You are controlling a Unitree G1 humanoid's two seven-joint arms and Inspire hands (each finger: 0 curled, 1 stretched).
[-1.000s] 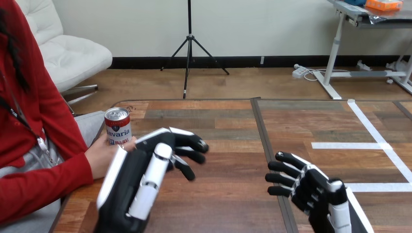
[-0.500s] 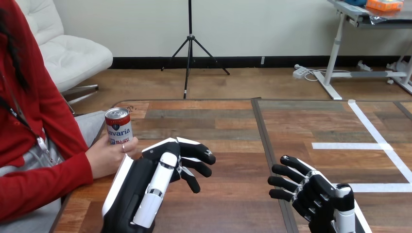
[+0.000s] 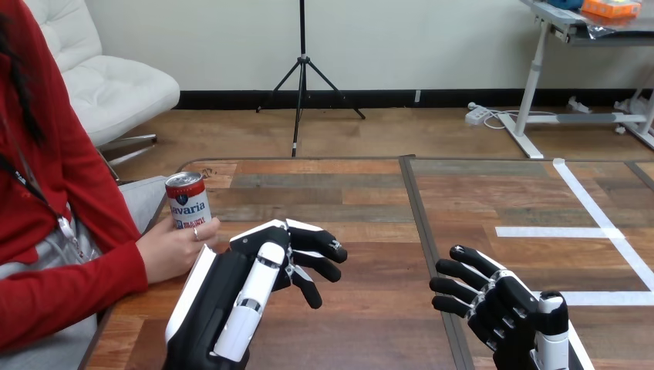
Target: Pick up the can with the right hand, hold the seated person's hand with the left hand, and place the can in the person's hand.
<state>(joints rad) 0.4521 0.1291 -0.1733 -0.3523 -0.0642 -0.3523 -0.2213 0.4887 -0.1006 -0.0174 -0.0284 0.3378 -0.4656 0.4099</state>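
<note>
Bottom of the can (image 3: 187,199) was hidden behind the person's hand (image 3: 170,248) holding it, that hand's near edge was covered by my left hand (image 3: 247,285), whether those two touched could not be told, my left forearm and my right hand (image 3: 501,304) at its wrist were cut off by the bottom edge

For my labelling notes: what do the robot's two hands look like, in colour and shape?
Both are mostly black machine hands. The left hand has long white shells along its back and black jointed fingers with white parts. The right hand has black fingers with thin white bands and a rounded white shell at its side.
</note>
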